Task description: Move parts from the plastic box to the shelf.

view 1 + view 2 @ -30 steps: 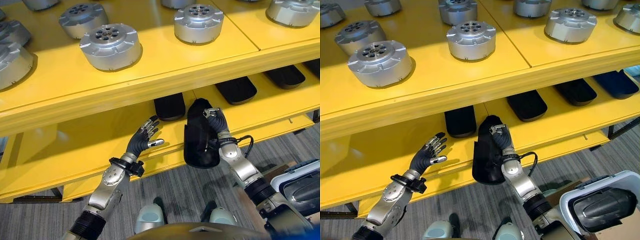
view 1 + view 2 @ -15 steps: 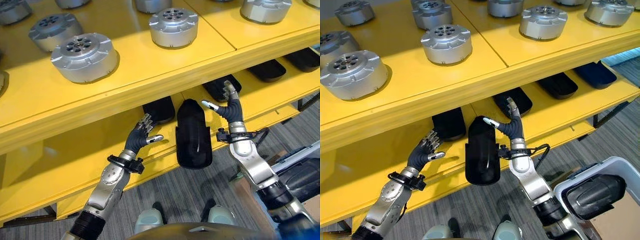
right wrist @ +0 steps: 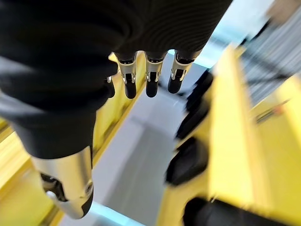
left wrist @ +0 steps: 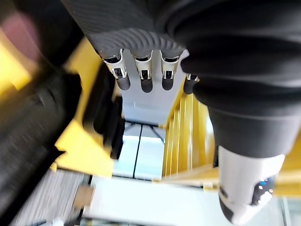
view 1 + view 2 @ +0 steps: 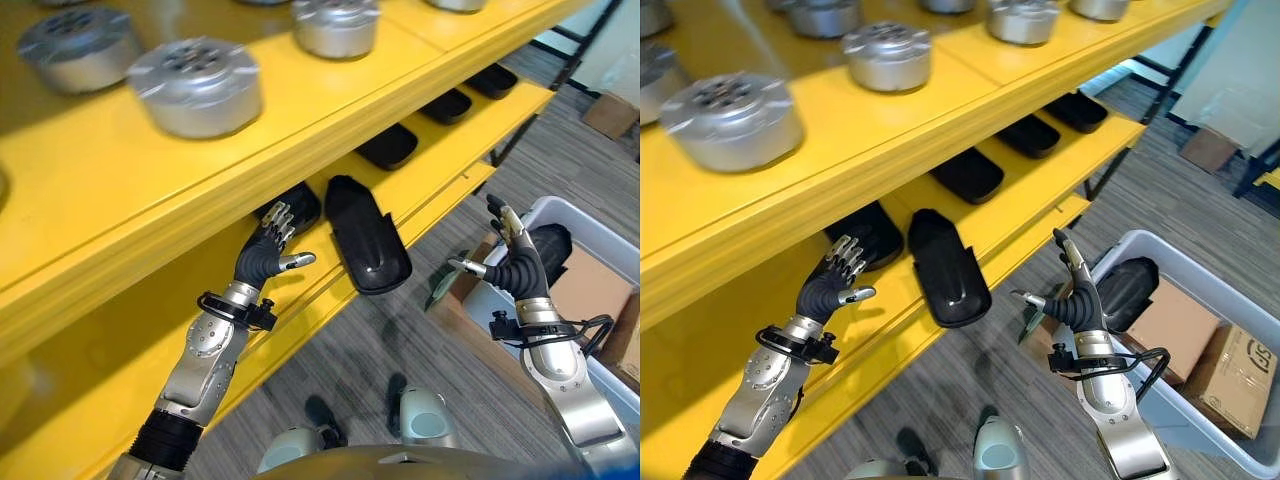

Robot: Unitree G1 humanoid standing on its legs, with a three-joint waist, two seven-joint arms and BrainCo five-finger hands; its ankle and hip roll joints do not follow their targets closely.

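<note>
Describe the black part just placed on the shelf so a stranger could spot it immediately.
On the yellow rack's lower shelf lies a row of black parts. Pick the long glossy black part beside the left hand: it alone sticks out past the shelf's front edge, while its neighbours sit farther back.

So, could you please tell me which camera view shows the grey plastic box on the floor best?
The right eye view: the plastic box shows nearly whole, a black part inside. The left eye view cuts it off at the frame edge, beyond the right robot hand. I cannot make it out in either wrist view.

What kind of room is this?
Probably a workshop or parts storeroom: a yellow shelf carries round metal parts, black parts lie below, and a grey plastic box sits on the floor.
</note>
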